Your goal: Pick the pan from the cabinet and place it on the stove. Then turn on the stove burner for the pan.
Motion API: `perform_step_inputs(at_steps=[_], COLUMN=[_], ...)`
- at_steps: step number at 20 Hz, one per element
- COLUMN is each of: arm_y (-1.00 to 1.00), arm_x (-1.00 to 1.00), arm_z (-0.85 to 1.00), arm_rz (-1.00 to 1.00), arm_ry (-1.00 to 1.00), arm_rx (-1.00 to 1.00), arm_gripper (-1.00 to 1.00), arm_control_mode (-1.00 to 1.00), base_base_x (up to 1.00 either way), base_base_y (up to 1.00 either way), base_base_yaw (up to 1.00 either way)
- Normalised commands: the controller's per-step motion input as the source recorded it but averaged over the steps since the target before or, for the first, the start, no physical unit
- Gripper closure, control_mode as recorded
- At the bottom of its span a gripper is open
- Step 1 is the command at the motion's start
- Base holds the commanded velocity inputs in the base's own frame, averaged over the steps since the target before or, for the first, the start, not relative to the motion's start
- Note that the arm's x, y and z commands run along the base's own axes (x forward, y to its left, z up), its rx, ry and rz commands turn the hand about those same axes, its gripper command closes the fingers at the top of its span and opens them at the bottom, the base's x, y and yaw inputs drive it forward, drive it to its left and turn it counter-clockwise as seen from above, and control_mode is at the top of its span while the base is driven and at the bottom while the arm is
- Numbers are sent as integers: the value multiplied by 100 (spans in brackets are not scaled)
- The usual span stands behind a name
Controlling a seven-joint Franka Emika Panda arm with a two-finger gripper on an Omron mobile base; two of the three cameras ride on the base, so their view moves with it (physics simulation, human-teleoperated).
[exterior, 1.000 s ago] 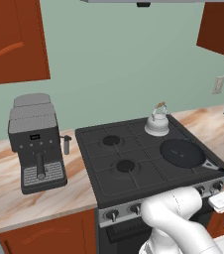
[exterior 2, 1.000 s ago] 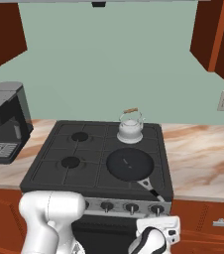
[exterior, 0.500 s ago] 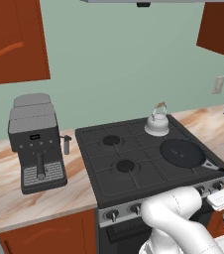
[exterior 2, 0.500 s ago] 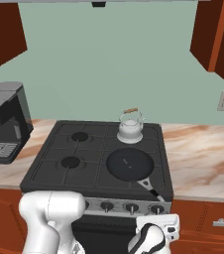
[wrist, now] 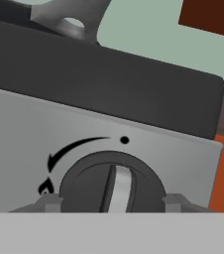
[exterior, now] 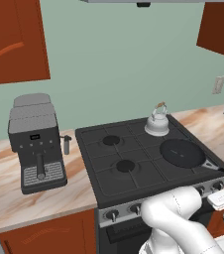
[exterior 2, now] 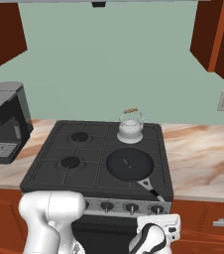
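Down at the stove [exterior 2: 44, 168] front, the gripper [wrist: 111, 203] is narrowing its fingers [wrist: 47, 202] around the knob [wrist: 113, 184], not clearly clamped yet, while the pan [exterior 2: 130, 164] is already sitting on the front right burner, so lighting it is likely next.

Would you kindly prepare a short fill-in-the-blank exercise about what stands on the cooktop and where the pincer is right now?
1. The round black frying pan sits on the black gas stove's front ____ burner.
2. Behind the pan stands a white ____ with a wooden-coloured handle.
3. The pincer has one finger on each side of a dark ____ on the silver front panel.
4. On the counter left of the stove stands a grey ____ machine.

Missing words: right; kettle; knob; coffee
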Motion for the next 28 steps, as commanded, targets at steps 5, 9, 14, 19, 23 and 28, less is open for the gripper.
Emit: perform_step_inputs(at_steps=[5,9,14,19,23,28], arm_y=[0,-3,-4,0,0,0], arm_x=[3,0,0,0,-2,-12], arm_z=[0,1,10,9,11,13], arm_rz=[0,0,0,0,0,2], arm_ry=[0,-6,-8,-7,-7,-9], arm_rx=[0,-16,-27,-31,-35,-40], arm_gripper=[100,100,100,100,100,100], arm_control_mode=[-100,-100,-100,-100,-100,-100], base_base_x=[0,0,0,0,0,0], base_base_y=[0,0,0,0,0,0], base_base_yaw=[0,0,0,0,0,0])
